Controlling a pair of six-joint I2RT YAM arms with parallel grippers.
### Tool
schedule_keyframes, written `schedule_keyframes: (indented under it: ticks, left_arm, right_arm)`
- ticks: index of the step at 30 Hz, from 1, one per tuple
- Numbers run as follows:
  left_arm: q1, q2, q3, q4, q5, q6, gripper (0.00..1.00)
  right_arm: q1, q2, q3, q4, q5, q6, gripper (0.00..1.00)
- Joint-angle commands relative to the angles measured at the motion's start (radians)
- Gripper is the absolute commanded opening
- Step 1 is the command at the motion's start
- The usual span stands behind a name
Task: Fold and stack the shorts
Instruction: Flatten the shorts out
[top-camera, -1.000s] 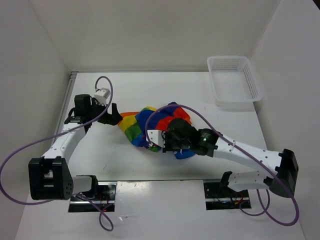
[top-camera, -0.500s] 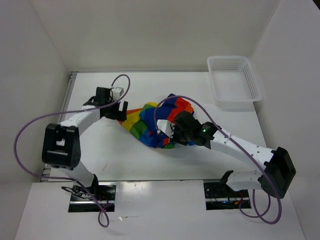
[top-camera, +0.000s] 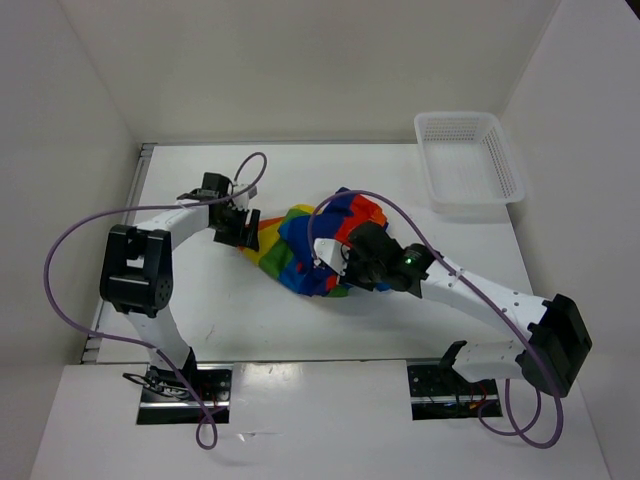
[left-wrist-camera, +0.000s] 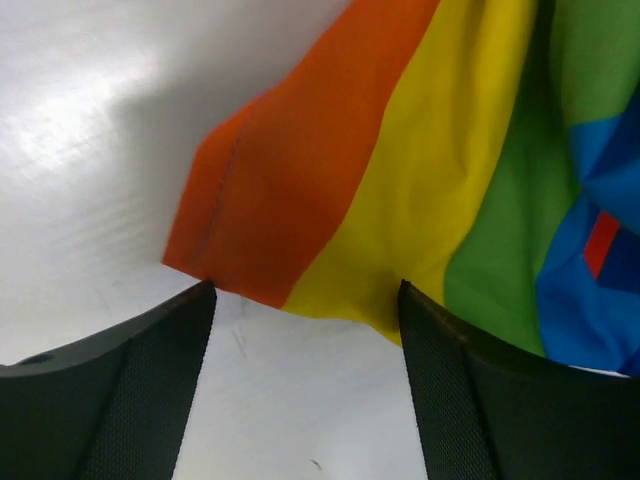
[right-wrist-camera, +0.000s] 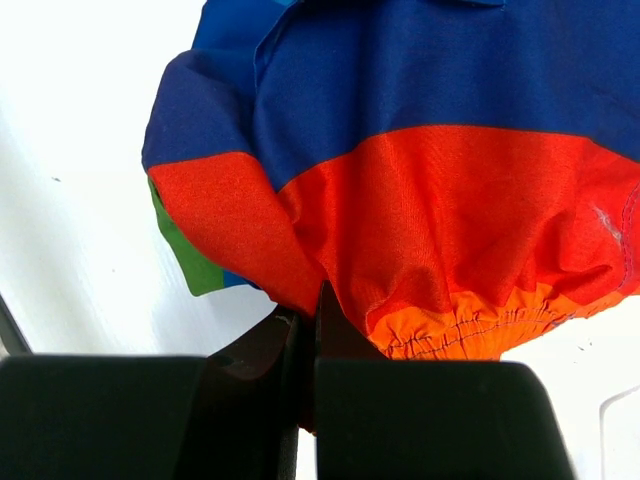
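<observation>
Pinching a ridge of red cloth, the right hand (right-wrist-camera: 308, 318) has its two fingers pressed flat together with the fabric caught between them, just above a gathered orange edge. That grip looks meant to anchor or lift its side of the shorts (top-camera: 292, 255), so the bundle can be drawn out instead of sliding across the bench (top-camera: 220, 310).

The shorts lie crumpled in a heap in the middle of the bench, between the two arms, with stripes running in several directions. No fold has been made yet, and I judge the task to be at its start: the garment has to be spread flat first.

The left hand (left-wrist-camera: 305, 300) is spread wide and holds nothing. Its fingers (left-wrist-camera: 150, 390) sit low over the bench, their tips level with the near edge of the orange and yellow stripes. The orange corner is just past the left tip. It seems lined up on that loose edge because it is the free end opposite the right hand's grip; closing on it would let the two arms pull apart and open the cloth.

The white drawstring does not show in any view. The mesh basket (top-camera: 427, 165) stands at the far right corner, well apart from the shorts and from both hands.
</observation>
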Motion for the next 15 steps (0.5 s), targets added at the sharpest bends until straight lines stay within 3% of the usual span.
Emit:
schedule_keyframes:
  ticks: [1,3,6,7,8,12,15]
  left_arm:
    - [-0.007,0.001,-0.038,-0.055,0.056,0.005,0.71]
    - [-0.016,0.001,-0.053,-0.038,0.030,0.005,0.59]
    - [-0.016,0.028,-0.053,-0.026,0.059,0.005,0.32]
    - [-0.016,0.028,-0.043,-0.026,0.059,0.005,0.22]
    - [-0.016,0.028,-0.043,-0.006,0.059,0.005,0.02]
    - [-0.016,0.002,-0.003,0.014,0.038,0.005,0.00]
    - [0.029,-0.038,0.144,-0.012,0.010,0.005,0.00]
  right_arm:
    - [-0.024,-0.012,0.023,0.050,-0.010,0.021,0.00]
    - [-0.025,-0.012,0.023,0.071,-0.010,0.021,0.00]
    - [-0.035,-0.002,0.035,0.082,-0.010,0.021,0.00]
    - [-0.046,-0.002,0.035,0.096,-0.001,0.030,0.00]
    - [-0.046,-0.002,0.035,0.096,0.009,0.047,0.00]
    - [-0.094,-0.002,0.046,0.171,0.073,0.096,0.00]
    - [-0.178,0.042,0.126,0.281,0.125,0.096,0.00]
